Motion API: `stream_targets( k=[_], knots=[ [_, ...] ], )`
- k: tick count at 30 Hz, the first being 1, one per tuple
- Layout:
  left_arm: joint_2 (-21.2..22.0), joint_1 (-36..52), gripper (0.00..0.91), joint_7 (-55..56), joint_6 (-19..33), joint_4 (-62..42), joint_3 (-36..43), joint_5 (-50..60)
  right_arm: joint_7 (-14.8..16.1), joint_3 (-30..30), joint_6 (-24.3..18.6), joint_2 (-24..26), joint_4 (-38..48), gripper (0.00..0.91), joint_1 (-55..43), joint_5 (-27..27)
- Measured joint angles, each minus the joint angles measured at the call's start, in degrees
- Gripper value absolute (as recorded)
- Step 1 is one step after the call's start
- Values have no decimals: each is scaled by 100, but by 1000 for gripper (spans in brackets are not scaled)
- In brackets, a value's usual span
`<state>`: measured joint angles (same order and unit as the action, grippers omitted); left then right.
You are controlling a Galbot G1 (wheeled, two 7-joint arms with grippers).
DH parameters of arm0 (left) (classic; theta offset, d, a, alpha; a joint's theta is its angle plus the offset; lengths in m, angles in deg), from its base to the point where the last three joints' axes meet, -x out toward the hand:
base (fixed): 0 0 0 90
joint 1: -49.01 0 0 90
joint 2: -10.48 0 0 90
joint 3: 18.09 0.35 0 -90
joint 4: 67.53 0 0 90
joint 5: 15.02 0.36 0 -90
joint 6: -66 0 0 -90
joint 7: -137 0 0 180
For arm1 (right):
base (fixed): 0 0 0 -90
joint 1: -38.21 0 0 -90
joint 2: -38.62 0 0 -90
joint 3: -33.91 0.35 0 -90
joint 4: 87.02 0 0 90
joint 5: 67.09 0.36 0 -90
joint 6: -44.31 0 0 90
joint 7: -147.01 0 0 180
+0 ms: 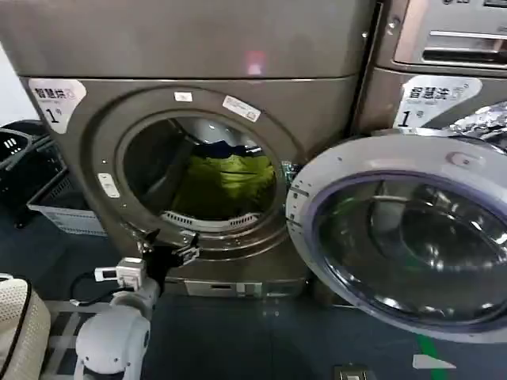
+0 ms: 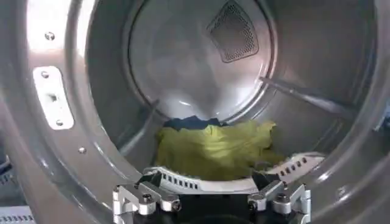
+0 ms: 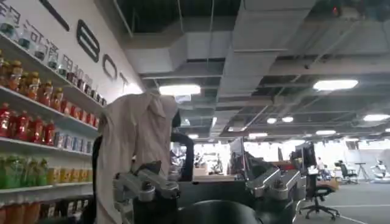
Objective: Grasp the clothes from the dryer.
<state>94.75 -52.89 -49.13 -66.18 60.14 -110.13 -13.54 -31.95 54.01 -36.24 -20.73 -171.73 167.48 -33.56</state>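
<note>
The dryer (image 1: pixel 198 158) stands with its glass door (image 1: pixel 404 237) swung wide to the right. Yellow-green clothes (image 1: pixel 226 184) lie heaped at the drum's bottom, a dark piece (image 2: pixel 192 122) behind them. The left gripper (image 1: pixel 168 247) hovers at the porthole's lower rim, fingers spread, empty. The right gripper (image 3: pixel 207 189) is elsewhere, spread and empty, facing store shelves (image 3: pixel 36 122).

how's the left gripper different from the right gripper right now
The left gripper is raised at the lower rim of the dryer porthole, aimed at the yellow-green clothes in the drum; the right gripper faces away into the room, toward shelves of bottles. Nothing hangs at the left gripper; a beige cloth hangs beside the right gripper's finger. Both have open jaws and hold nothing between them.
</note>
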Motion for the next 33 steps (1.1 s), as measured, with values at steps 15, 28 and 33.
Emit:
stream_targets(
  k=[15,28,33],
  knots=[
    [6,24,907,3,0,-25,-4,16,10,-50,-2,-11,-1,907,-30,-6],
    [7,33,907,4,0,-37,-8,45,-19,-61,-26,-8,28,907,-25,5],
    [12,88,907,2,0,-89,2,79,-17,-61,-49,-22,4,907,-22,14]
  ],
)
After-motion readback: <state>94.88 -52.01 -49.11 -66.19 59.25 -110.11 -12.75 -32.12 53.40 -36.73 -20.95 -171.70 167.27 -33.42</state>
